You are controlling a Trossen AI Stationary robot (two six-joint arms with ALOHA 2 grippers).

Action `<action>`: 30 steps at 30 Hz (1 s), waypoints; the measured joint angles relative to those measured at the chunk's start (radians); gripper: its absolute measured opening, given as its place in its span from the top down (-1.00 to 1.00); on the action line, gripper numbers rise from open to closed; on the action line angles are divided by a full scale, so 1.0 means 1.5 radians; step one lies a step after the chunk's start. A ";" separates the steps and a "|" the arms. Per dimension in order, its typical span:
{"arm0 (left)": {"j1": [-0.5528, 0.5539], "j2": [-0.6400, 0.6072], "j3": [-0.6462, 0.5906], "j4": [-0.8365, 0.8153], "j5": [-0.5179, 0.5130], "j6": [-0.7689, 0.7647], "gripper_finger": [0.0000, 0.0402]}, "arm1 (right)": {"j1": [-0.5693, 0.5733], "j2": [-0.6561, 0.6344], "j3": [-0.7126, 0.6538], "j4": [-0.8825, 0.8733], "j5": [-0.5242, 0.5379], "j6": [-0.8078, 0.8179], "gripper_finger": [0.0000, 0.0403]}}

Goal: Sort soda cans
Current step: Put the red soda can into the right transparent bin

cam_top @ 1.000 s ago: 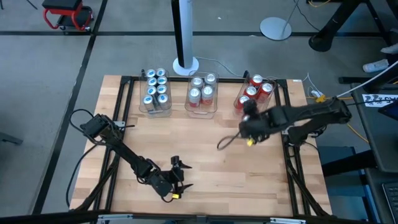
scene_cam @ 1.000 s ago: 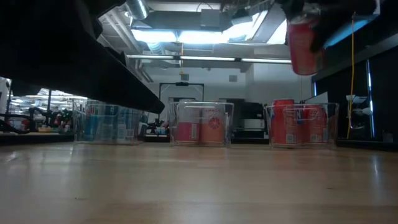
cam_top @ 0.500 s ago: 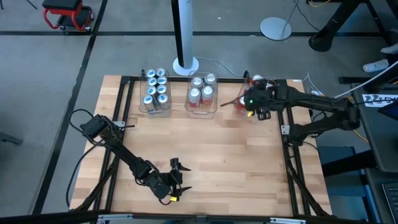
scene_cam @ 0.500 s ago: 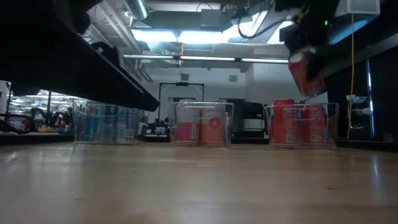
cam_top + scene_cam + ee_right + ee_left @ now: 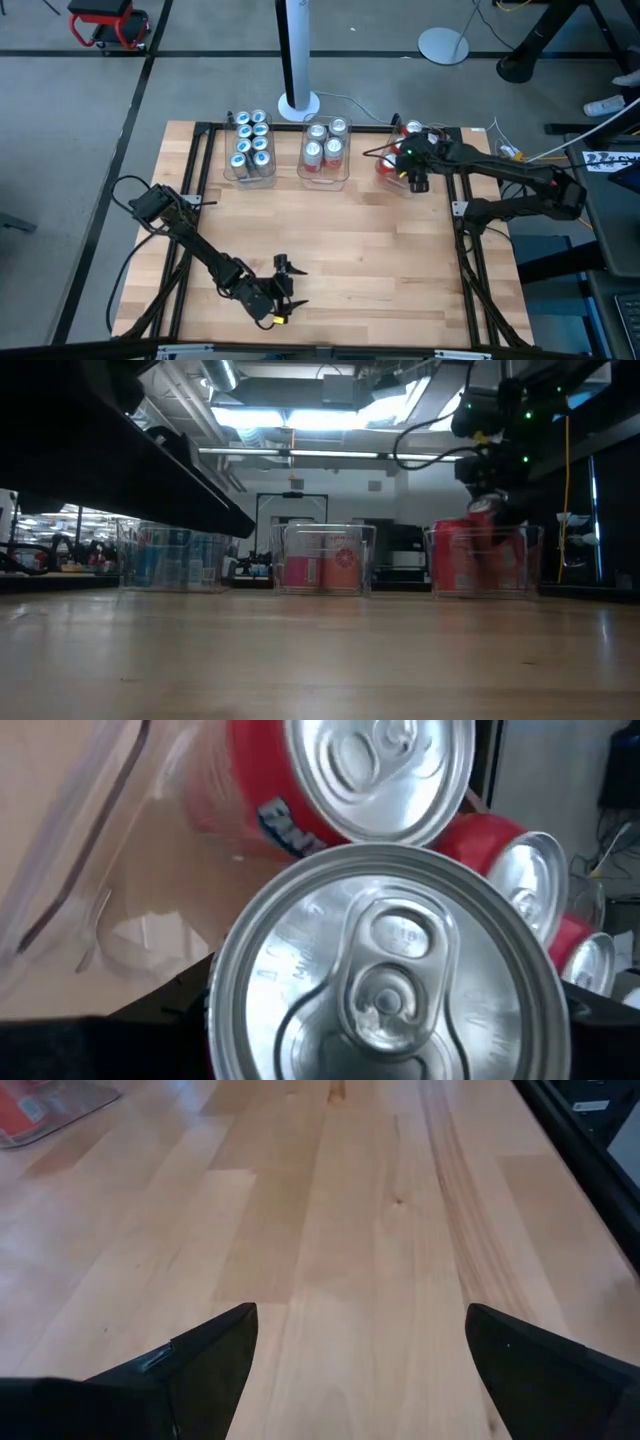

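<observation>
**Now at the red tub: right hand lowering a can among the reds**

Three clear tubs in a row along the far edge of the worktop (image 5: pixel 330 240).

- Left tub (image 5: pixel 250 170): blue cans (image 5: pixel 251 143), eight silver tops counted from above, two columns of four.
- Middle tub (image 5: pixel 323 175): four cans (image 5: pixel 323 143), silver-grey and red sides, tops in a two-by-two block.
- Right tub (image 5: pixel 385 170): red cans (image 5: pixel 414 128); the arm covers part of it, so an exact count cannot be told. The right wrist view shows at least three other red cans (image 5: pixel 345 770) just beyond the held one.

Right hand (image 5: pixel 412 166) sits over the right tub, clamped on one can (image 5: pixel 385 970) whose silver top fills the wrist view between the two dark fingers (image 5: pixel 160 1020). In the low view that red can (image 5: pixel 482 525) sits at the tub's rim, tilted, touching or just beside the cans inside.

Left hand (image 5: pixel 283 290) waits near the front edge of the worktop, fingers (image 5: pixel 200 1360) apart, nothing between them but bare wood.
</observation>
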State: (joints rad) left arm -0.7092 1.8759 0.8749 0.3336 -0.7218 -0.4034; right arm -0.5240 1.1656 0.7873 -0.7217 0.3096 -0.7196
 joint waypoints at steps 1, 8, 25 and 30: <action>0.000 0.000 0.000 0.000 0.000 0.000 -0.72 | -0.005 -0.001 -0.009 0.015 -0.004 -0.005 -0.46; 0.000 0.000 0.000 0.001 0.000 -0.001 -0.72 | -0.035 0.001 -0.051 0.055 -0.034 -0.009 -0.47; 0.000 0.000 0.000 0.016 0.000 0.008 -0.72 | -0.052 0.000 -0.070 0.058 -0.010 0.007 -0.68; 0.000 0.000 0.000 0.016 0.000 0.007 -0.72 | -0.053 0.002 -0.036 0.008 -0.008 -0.030 -0.69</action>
State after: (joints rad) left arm -0.7093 1.8763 0.8749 0.3576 -0.7216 -0.3923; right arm -0.6041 1.1683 0.7329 -0.7099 0.2980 -0.7650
